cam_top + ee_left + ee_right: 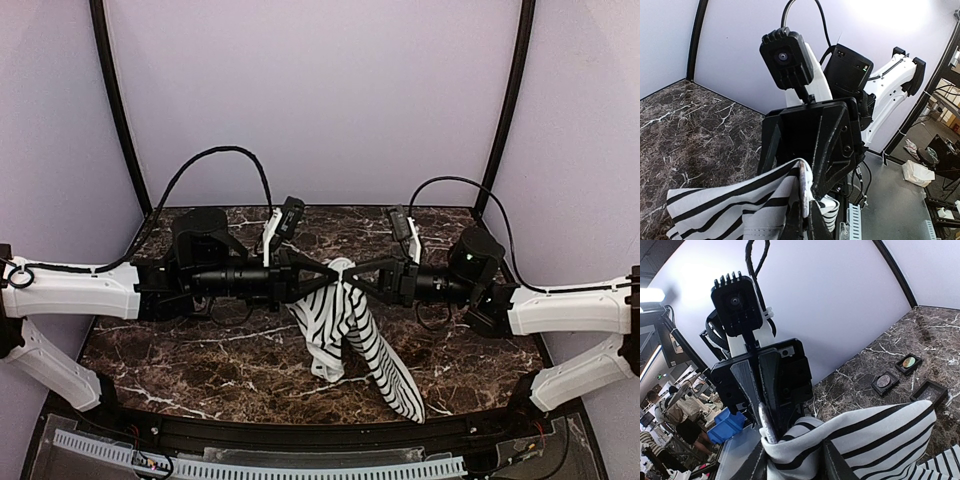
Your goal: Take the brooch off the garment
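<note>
The white, black-striped garment [355, 335] hangs above the table between both grippers, its lower end resting on the marble. My left gripper [328, 272] is shut on the brooch [766, 425], a thin silvery disc seen edge-on, which lies against the fabric's top fold. It also shows in the left wrist view [806, 192] between my own fingers. My right gripper [357, 275] faces the left one tip to tip and is open around the garment [875, 435] just beside the brooch. I cannot tell whether the brooch is still pinned to the fabric.
Three small black boxes lie on the marble table [200, 350] in the right wrist view: one [885, 381] and another [908, 362] hold round pieces, and the third [931, 391] looks empty. Purple walls and black poles enclose the table.
</note>
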